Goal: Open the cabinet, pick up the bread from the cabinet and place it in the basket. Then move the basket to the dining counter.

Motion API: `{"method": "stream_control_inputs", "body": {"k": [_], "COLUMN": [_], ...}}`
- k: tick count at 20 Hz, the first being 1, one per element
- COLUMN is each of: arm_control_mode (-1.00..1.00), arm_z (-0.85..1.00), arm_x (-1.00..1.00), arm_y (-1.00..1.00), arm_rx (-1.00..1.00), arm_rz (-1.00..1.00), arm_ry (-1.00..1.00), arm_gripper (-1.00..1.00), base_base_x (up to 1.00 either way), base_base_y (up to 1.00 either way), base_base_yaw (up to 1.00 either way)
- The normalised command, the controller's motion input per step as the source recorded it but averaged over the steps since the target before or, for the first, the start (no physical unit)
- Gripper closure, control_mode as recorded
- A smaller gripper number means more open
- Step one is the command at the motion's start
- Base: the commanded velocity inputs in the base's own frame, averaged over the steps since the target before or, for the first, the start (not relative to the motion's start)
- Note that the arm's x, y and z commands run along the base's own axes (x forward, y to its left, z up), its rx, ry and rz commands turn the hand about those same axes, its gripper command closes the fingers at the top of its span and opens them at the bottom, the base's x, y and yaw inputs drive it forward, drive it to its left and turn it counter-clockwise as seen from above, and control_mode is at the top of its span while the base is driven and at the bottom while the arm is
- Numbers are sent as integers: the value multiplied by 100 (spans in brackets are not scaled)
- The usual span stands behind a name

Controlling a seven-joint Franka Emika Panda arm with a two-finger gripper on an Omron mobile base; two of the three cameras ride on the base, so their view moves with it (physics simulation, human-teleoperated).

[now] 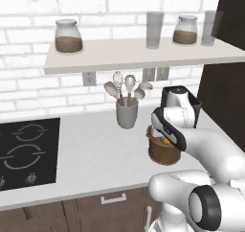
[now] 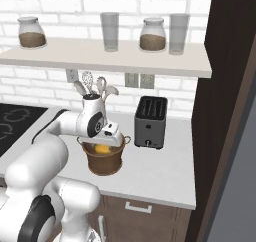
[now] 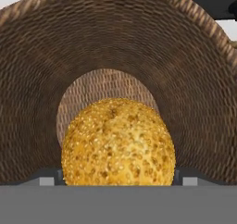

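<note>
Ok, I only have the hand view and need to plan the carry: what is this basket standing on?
Observer: The basket stands on the kitchen counter, beside a toaster.
Operator: Anything behind it?
Observer: A grey cup of utensils stands behind it, nearer the brick wall.
Operator: And overhead?
Observer: A shelf with jars runs along the wall above the counter.

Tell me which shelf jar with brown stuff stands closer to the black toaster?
The right-hand lidded glass jar of brown filling, between the two tall empty glasses, stands above the toaster; the other jar stands far left.
</note>
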Motion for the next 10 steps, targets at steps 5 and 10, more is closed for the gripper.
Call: {"method": "stream_control_inputs", "body": {"k": [5, 10], "arm_control_mode": [-100, -100], "arm_z": [1, 3], "arm_x": [0, 0], "arm_y": [0, 0], "arm_rx": [0, 0], "arm_rz": [0, 0], "arm_ry": [0, 0], "arm_gripper": [-100, -100], "base_base_x": [0, 0], "base_base_y": [0, 0], "base_base_yaw": [0, 0]}}
